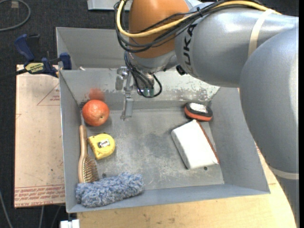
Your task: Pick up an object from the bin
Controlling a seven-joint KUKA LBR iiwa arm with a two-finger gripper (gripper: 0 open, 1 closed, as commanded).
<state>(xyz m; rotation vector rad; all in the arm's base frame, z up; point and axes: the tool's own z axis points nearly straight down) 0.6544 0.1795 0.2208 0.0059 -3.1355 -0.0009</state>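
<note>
**Bin, seen from above: approach step, before any grasp.** The likeliest candidate is the red-orange round fruit, an apple by its look, lying at the left of the bin near the back wall. The tool hangs just to the right of it, over bare bin floor, apart from the fruit and low near the back wall. How far open the tool stands cannot be told from here; nothing from the bin is seen in its hold. The arm, with its orange wrist cover and looped cables, reaches in from the right and overhangs the back of the bin.

Step in hand, as judged: positioning over a target, with nothing lifted yet. The next move would call for a shift left to centre on the fruit, then a descent wide enough to span its round sides, which may roll away.

Contents, counted outward from the fruit:
- one yellow tape measure, just in front of the fruit
- one wooden hairbrush, along the left wall
- one blue-grey fluffy duster head, at the front left
- one white flat box, right of centre
- one orange-and-black oval thing, behind the box; its kind is unclear

Six things, one of each.
</note>
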